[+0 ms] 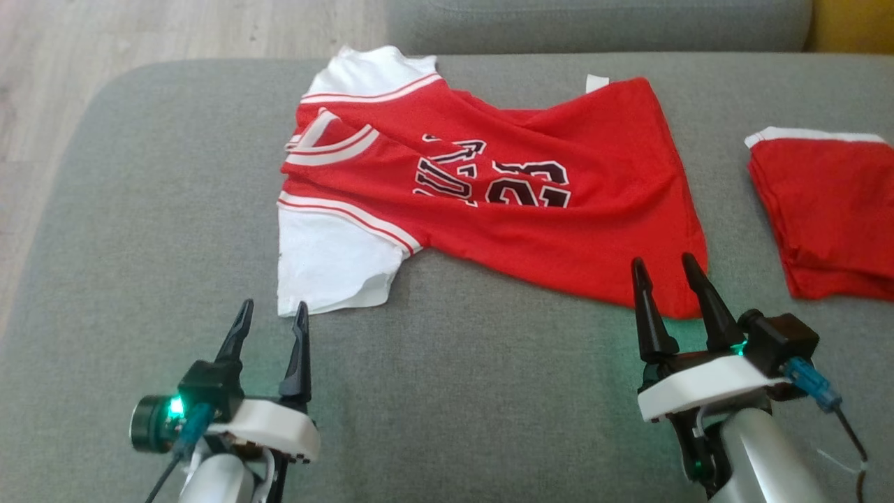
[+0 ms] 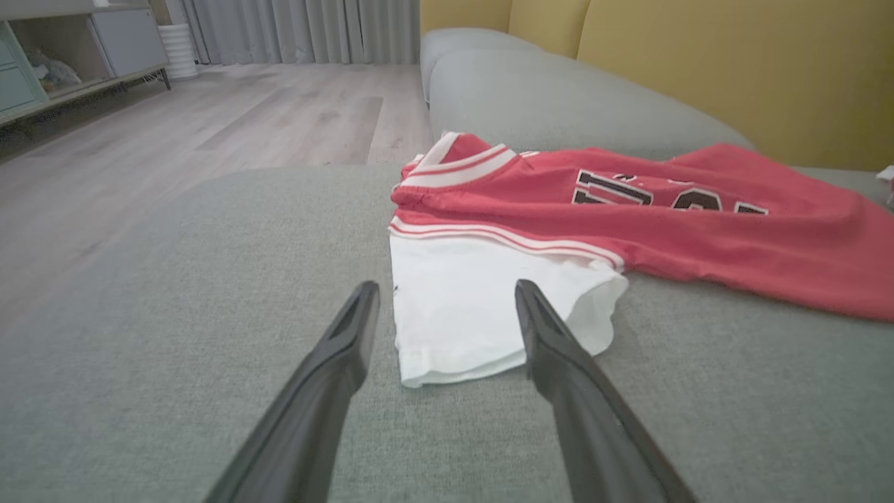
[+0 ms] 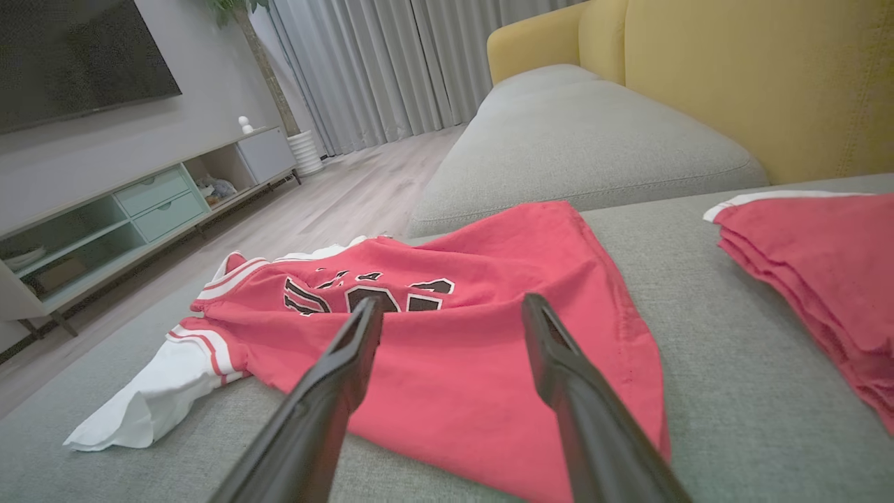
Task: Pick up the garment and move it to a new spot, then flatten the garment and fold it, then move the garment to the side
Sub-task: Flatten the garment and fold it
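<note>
The garment (image 1: 503,202) is a red jersey with white sleeves and black lettering, spread with wrinkles across a grey sofa seat (image 1: 140,209). Its near white sleeve (image 2: 461,307) lies just beyond my left gripper (image 1: 272,314), which is open and empty; the sleeve's hem sits between the fingertips in the left wrist view (image 2: 447,293). My right gripper (image 1: 663,269) is open over the jersey's near hem corner. In the right wrist view the red cloth (image 3: 447,349) lies between and under the open gripper (image 3: 450,307).
A second red garment, folded with a white edge (image 1: 824,209), lies on the seat at the right. Another grey cushion (image 3: 594,147) and a yellow backrest (image 3: 754,77) stand behind. Wooden floor (image 2: 209,126) lies off the seat's left edge.
</note>
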You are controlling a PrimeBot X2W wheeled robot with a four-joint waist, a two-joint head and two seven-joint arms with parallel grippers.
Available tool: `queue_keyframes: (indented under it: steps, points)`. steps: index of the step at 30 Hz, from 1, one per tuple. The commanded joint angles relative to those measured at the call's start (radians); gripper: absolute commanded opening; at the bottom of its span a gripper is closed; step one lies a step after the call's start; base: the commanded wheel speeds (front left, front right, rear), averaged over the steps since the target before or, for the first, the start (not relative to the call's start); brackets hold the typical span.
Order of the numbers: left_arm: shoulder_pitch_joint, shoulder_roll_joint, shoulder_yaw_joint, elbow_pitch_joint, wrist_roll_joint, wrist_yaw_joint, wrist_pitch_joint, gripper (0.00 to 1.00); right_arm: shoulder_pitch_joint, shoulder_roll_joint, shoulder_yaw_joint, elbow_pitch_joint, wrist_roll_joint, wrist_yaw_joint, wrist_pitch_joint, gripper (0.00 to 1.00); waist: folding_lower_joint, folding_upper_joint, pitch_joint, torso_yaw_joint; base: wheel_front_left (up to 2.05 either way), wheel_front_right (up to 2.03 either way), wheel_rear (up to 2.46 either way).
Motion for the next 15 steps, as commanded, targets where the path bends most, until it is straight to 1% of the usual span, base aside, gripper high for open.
queue_keyframes:
  steps: [1,6,15]
  points:
    - [-0.061,0.022,0.032,-0.003,-0.004,0.005,0.002,1.00,-0.024,-0.002,0.022,-0.037,0.003,-0.001,-0.012,1.00,0.0000,0.0000,0.016,-0.012,0.00,0.00,0.00]
    - [-0.111,0.039,0.044,0.089,-0.008,0.013,0.020,1.00,-0.035,-0.002,0.020,-0.043,-0.002,-0.001,-0.012,1.00,0.0000,0.0000,0.052,-0.036,0.00,0.00,0.00]
    - [-0.214,0.059,0.054,0.255,-0.025,0.004,0.042,1.00,-0.051,-0.002,0.013,-0.055,-0.008,-0.001,-0.012,1.00,0.0000,0.0000,0.108,-0.065,0.00,0.00,0.00]
